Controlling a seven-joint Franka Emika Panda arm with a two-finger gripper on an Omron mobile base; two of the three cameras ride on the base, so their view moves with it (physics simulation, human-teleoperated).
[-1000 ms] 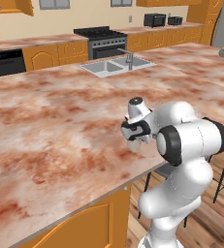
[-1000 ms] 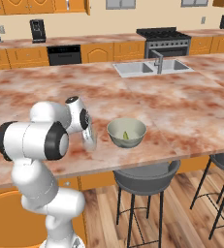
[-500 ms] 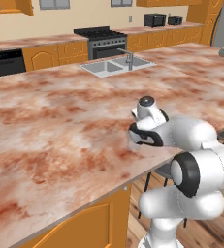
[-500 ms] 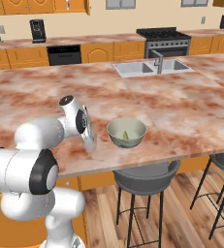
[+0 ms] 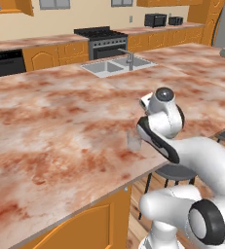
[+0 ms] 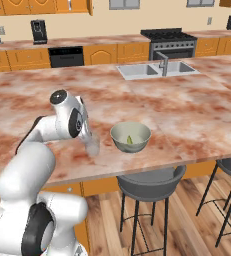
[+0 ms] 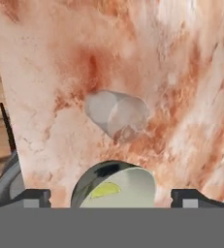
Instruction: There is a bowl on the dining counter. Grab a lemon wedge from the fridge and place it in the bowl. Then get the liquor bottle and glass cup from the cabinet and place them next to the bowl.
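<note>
The glass cup stands upright on the dining counter, just left of the pale green bowl. A lemon wedge lies inside the bowl. My gripper hovers a little back from the cup, open, with nothing between its fingers. In the hand view the glass cup sits in the middle, the bowl with the lemon wedge below it, and the gripper has its fingertips spread wide at the bottom. In the left base view the glass cup is beside my hand. The liquor bottle is out of view.
The counter's near edge runs close to the bowl, with bar stools under it. A sink with faucet is set in the far side of the counter. A stove stands at the back wall.
The jaws have spread to full width and the glass cup stands free on the counter. The arm's elbow has swung lower and outward while the hand has drawn back from the cup.
</note>
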